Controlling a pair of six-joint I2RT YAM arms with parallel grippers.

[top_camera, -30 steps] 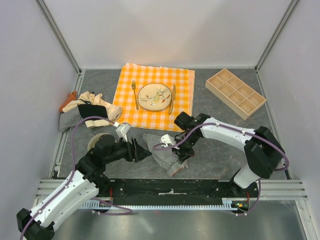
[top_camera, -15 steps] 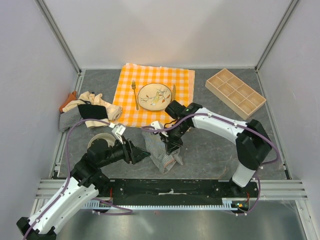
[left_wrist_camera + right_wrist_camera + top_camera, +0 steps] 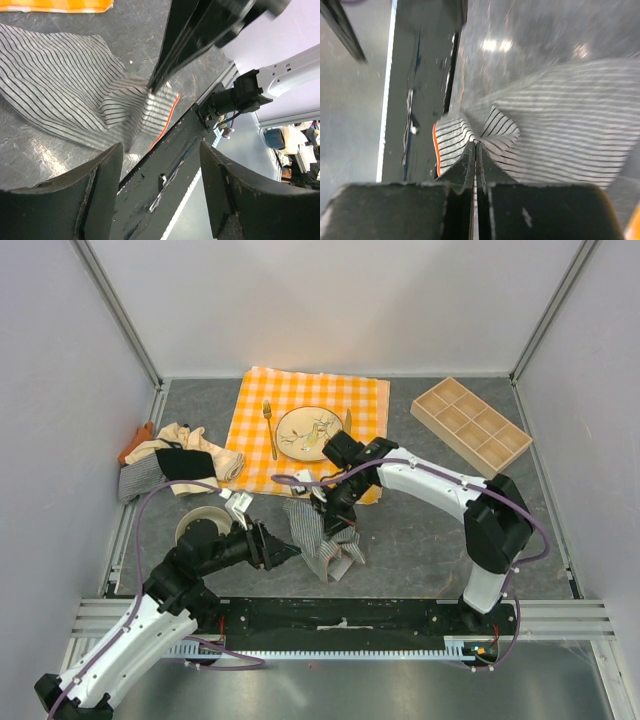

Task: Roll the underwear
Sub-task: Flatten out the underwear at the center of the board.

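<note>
Right claw (image 3: 475,146) clenched on a raised fold of the striped underwear (image 3: 308,530). Left claw (image 3: 289,548) released, empty, at the garment's 9 o'clock.

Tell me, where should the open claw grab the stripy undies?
Probably the flat edge facing the left claw, coming in low from the left. The striped underwear lies spread on the table on that side, so there is a free edge to slide onto, while the right claw pinches up a fold farther along.

plate (image 3: 298,424) on tablecloth (image 3: 366,402), underwear (image 3: 312,540) before tablecloth
</note>
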